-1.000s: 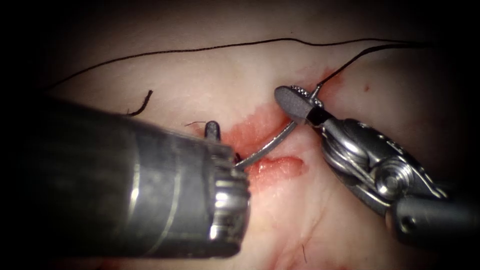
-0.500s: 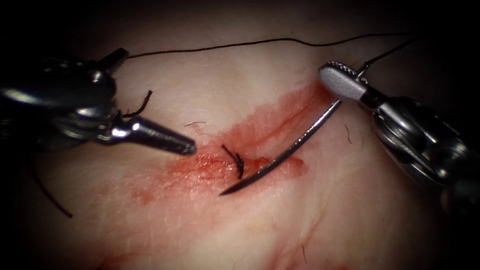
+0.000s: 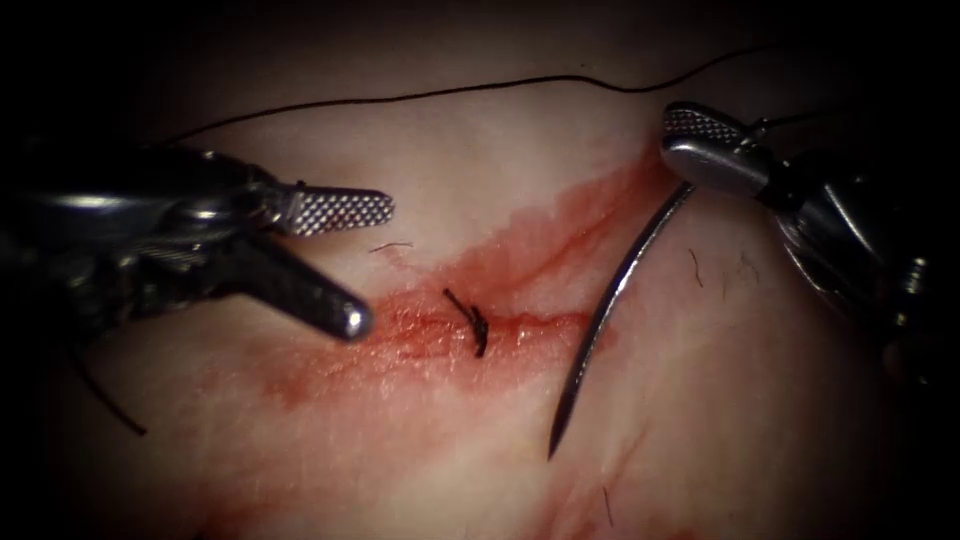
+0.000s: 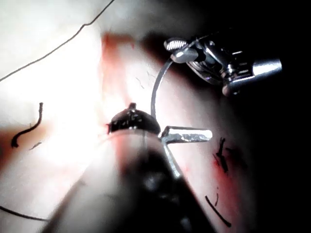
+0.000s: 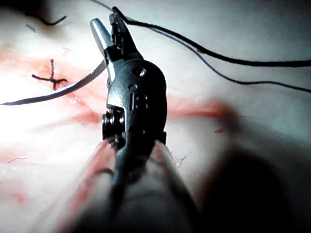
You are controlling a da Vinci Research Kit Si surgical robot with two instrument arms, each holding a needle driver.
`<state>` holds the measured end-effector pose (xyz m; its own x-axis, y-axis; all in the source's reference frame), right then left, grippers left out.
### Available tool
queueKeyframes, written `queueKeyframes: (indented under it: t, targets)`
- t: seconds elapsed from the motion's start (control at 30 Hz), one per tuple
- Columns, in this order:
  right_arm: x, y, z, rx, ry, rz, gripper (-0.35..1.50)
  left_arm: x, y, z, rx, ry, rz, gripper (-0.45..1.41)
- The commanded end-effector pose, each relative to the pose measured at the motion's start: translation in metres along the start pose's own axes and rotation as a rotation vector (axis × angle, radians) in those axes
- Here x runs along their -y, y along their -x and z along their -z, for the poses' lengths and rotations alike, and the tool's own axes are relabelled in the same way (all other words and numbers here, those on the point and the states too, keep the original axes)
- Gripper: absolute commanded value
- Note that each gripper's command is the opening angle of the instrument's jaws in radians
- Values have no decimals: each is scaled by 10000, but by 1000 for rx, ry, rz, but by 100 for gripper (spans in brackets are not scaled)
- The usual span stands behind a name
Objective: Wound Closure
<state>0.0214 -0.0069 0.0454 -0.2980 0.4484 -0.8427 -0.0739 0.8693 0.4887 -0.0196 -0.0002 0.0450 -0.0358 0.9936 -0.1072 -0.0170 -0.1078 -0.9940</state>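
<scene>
Two needle drivers over the tissue (image 3: 420,470). Right tool (image 3: 712,148) jaws clenched on the curved needle (image 3: 608,305) near its thread end; needle hangs free above the tissue, right of the knotted stitch (image 3: 474,322), tip pointing down, not in the tissue. Thread (image 3: 420,95) runs from the needle's swaged end across the tissue beyond the stitch. Left tool (image 3: 355,265) left of the stitch, jaws spread apart, grasping nothing. Red fluid (image 3: 400,335) around the stitch along the cut
</scene>
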Motion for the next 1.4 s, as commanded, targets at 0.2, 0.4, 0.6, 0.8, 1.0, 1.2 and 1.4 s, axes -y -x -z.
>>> queueKeyframes:
  t: [0.2, 0.4, 0.6, 0.8, 1.0, 1.2, 1.4]
  targets:
    - [-1, -6, -16, -49, -66, 102, -35, 39, 21, -19, -92, 59, 89, 140]
    - [9, -31, -28, -84, -146, 144, -35, 42, 25, -23, 1, -84, 76, 128]
    - [32, -46, -56, -144, -205, 114, -35, 46, 28, -27, 69, -172, 75, 127]
    - [43, -42, -75, -152, -221, 132, -35, 54, 36, -35, 128, -247, 34, 121]
    - [41, -40, -81, -154, -213, 170, -35, 61, 54, -41, 135, -272, 61, 115]
    - [43, -37, -87, -157, -211, 185, -35, 60, 60, -47, 242, -324, 49, 74]
    - [47, -34, -92, -148, -211, 199, -35, 57, 57, -47, 234, -303, 46, 19]
